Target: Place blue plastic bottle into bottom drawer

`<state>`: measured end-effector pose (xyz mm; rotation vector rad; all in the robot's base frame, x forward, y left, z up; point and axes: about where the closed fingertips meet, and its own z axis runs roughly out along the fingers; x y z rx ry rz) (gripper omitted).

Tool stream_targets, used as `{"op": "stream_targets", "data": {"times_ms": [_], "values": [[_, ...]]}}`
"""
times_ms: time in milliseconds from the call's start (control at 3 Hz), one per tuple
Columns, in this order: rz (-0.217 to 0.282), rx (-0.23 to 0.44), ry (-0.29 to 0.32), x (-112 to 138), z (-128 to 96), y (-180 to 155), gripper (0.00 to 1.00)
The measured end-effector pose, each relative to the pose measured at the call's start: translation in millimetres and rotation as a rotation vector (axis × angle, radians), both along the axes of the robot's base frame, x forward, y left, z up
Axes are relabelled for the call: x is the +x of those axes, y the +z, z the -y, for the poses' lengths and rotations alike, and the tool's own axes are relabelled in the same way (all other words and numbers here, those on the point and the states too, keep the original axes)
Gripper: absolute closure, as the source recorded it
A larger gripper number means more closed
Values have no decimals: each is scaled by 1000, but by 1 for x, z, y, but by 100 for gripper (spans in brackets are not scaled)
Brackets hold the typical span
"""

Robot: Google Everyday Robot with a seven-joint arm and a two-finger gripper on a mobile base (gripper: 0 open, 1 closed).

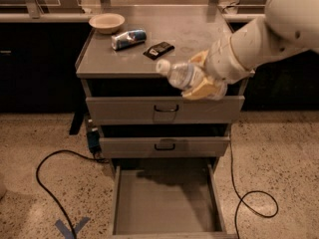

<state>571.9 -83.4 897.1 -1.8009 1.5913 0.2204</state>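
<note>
The blue plastic bottle [180, 74], clear with a white cap pointing left, lies sideways in my gripper [202, 83]. The gripper's yellowish fingers [205, 89] are shut on the bottle's body. It hangs in front of the cabinet's top edge, over the upper drawer front and well above the floor. The bottom drawer [167, 203] is pulled wide open below, a grey tray with a bare flat floor. My white arm [269, 29] comes in from the upper right.
On the cabinet top [189, 29] sit a beige bowl [106, 22], a blue and silver can [128, 38] and a small dark packet [158, 50]. Two upper drawers [164, 111] are shut. Black cables [55, 178] lie on the speckled floor on both sides.
</note>
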Motion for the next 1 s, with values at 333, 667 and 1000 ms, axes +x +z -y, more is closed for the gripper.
{"op": "stream_targets", "data": {"times_ms": [333,667,1000], "values": [[-157,26,120,-21,-25,-84,100],[-157,26,120,-21,-25,-84,100],[-173,36,93,-31,-31,-104,100]]}}
